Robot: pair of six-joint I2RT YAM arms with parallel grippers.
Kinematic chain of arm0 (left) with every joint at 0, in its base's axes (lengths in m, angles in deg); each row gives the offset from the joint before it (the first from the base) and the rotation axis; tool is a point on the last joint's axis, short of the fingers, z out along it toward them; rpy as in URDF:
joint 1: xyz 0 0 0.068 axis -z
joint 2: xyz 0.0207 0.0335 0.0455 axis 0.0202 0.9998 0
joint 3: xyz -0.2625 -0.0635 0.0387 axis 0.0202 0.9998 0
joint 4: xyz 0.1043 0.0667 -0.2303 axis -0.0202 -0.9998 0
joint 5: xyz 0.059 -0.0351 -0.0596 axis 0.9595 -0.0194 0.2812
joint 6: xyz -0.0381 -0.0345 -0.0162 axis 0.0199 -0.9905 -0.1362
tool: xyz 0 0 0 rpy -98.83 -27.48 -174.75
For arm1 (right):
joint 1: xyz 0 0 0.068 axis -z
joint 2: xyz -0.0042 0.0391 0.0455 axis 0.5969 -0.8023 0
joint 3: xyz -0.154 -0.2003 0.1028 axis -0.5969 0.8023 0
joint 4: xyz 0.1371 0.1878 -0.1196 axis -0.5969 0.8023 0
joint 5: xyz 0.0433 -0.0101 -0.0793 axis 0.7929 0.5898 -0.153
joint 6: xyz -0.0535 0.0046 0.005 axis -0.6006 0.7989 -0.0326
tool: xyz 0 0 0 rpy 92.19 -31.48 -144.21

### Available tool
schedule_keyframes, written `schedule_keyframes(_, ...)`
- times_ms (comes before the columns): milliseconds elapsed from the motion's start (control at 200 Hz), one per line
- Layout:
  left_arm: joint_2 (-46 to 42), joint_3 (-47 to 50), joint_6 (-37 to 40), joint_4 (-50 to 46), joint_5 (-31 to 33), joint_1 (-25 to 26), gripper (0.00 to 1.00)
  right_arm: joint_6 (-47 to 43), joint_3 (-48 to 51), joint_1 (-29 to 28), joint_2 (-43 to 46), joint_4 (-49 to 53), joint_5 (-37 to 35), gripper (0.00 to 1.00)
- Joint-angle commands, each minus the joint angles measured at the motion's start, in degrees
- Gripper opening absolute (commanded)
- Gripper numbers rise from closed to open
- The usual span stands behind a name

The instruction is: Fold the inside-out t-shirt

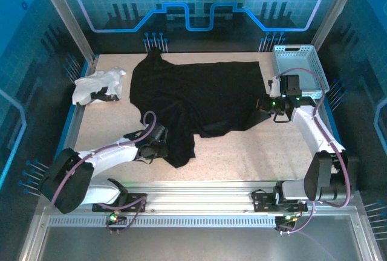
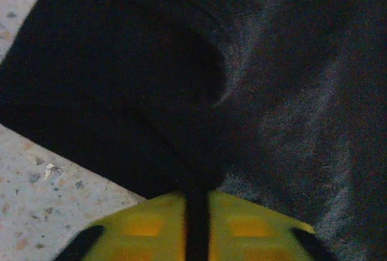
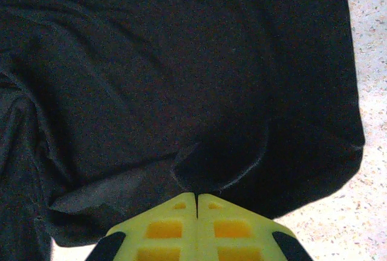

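The inside-out t-shirt (image 1: 205, 92) is black and lies spread and rumpled across the middle of the table, with one lobe trailing toward the near edge. My left gripper (image 1: 162, 144) is at that lobe's left edge. In the left wrist view its yellow fingers (image 2: 145, 228) are closing on a strip of the black cloth (image 2: 121, 92) at the left gripper's tips (image 2: 196, 193). My right gripper (image 1: 266, 105) is at the shirt's right edge. In the right wrist view the right gripper (image 3: 197, 194) is shut, with a puckered fold of the shirt (image 3: 181, 61) gathered at its tips.
A crumpled white garment (image 1: 100, 86) lies at the table's far left. A pale perforated basket (image 1: 294, 48) stands at the back right corner, just behind the right arm. Bare speckled tabletop (image 1: 254, 152) lies between the shirt and the near rail.
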Motion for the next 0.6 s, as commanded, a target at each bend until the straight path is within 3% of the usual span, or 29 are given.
schedule_keyframes(0, -0.1, 1.5, -0.6, -1.9, 0.0, 0.5, 0.1, -1.0, 0.4, 0.1, 2.0, 1.0, -0.2, 0.0)
schedule_keyframes(75, -2.6, 0.8, -0.1, -3.0, 1.6, 0.5, 0.0, -1.1, 0.3, 0.4, 2.0, 0.9, -0.2, 0.0)
schedule_keyframes(205, -9.1, -1.4, 0.9, -5.4, 5.0, -1.1, 0.0, -1.5, -0.1, 1.7, 2.3, 1.0, 0.1, 0.0)
schedule_keyframes(325, -17.9, -6.5, 3.0, -6.3, 6.3, -6.2, 0.0, -1.4, -2.1, 4.5, 4.6, 1.1, 1.1, 0.0)
schedule_keyframes(430, -23.4, -15.3, 6.9, -8.1, 10.3, -9.0, 0.0, -0.8, -6.1, 6.6, 8.3, 2.0, 1.5, 0.0)
schedule_keyframes(595, -24.2, -35.5, 16.7, -13.8, 17.3, -9.6, 0.0, -0.8, -15.5, 7.3, 14.6, 6.1, 0.3, 0.0)
